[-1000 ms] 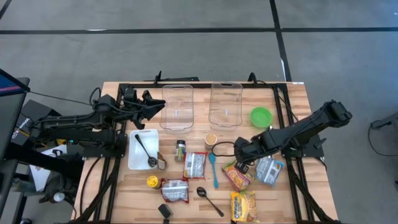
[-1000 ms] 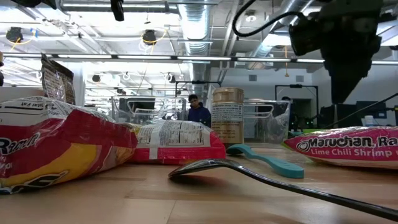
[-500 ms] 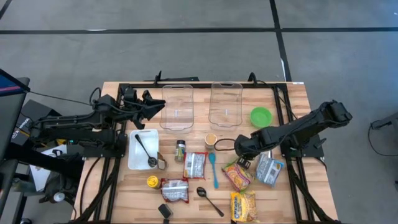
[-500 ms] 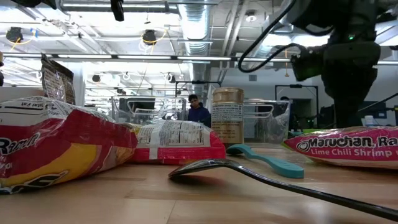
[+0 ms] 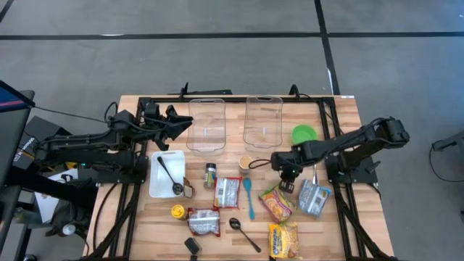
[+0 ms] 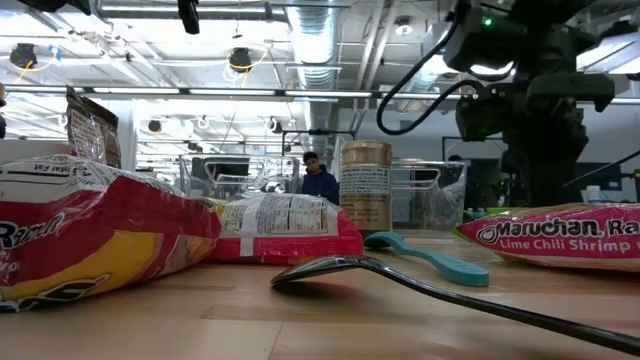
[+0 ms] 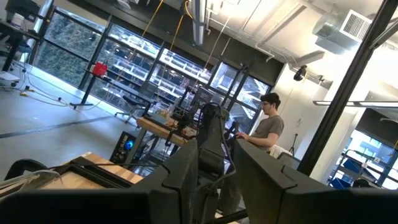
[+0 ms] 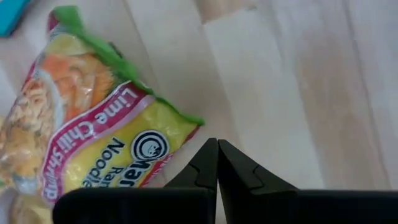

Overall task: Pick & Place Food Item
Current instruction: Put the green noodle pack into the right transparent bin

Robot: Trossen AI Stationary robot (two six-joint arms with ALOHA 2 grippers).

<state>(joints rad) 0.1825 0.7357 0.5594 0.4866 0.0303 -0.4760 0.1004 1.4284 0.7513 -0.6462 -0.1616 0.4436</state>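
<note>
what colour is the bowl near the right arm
Bright green bowl, plain with no pattern; it shows best in the high view.

noodle packet [image 8: 93, 143] cropped, spoon handle [image 6: 560, 322] cropped

The right arm is reaching in from the right edge of the table toward its middle, bent at the elbow, with its wrist angling downward. The right gripper [image 5: 285, 178] is pointing down at the tabletop, its two dark fingers [image 8: 214, 163] pressed together with nothing between them. The left arm is lying folded along the far left side of the table, its left gripper [image 5: 185, 120] pointing to the right, level with the tabletop, fingers [image 7: 186, 168] standing slightly apart and holding nothing.
</note>
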